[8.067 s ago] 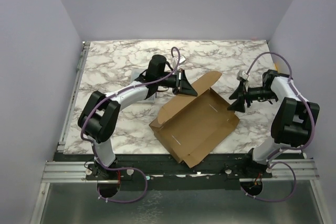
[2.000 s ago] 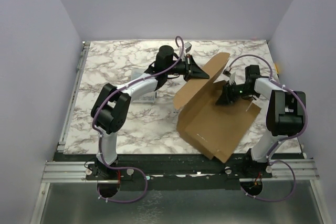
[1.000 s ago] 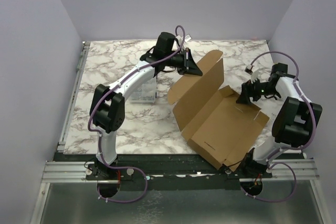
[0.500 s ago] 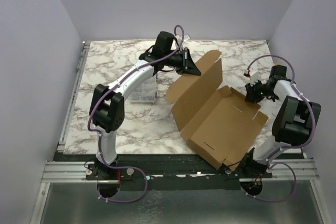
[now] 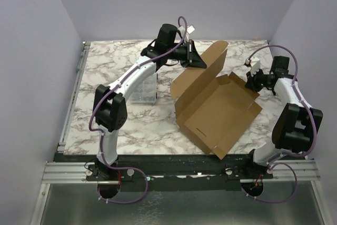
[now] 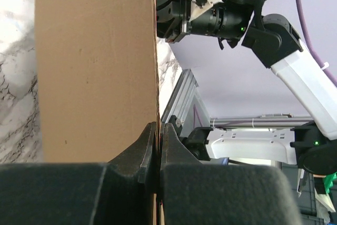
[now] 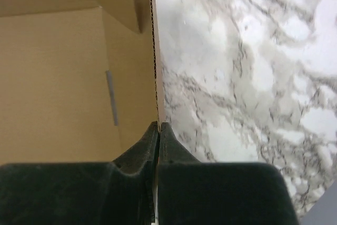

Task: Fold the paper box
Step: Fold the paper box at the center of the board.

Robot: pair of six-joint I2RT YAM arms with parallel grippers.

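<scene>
The paper box [image 5: 216,110] is a brown cardboard sheet, partly opened, lying skewed on the right half of the marble table [image 5: 116,119]. Its far flap stands up. My left gripper [image 5: 203,62] is shut on that flap's edge; in the left wrist view the flap [image 6: 95,67] runs straight between the closed fingertips of the left gripper [image 6: 159,126]. My right gripper [image 5: 254,82] is shut on the box's right wall. The right wrist view shows the right gripper [image 7: 158,125] pinching the wall's edge, with the box's inner floor [image 7: 58,88] to its left.
A small clear plastic case [image 5: 143,89] stands under the left arm. A metal rail [image 5: 73,93] runs along the table's left edge. The box's near corner [image 5: 221,154] reaches the front edge. Purple walls enclose the table on three sides.
My right gripper has closed on the box's right wall. The box has shifted and turned a little toward the far side, with the left gripper carrying its flap farther back and right.
</scene>
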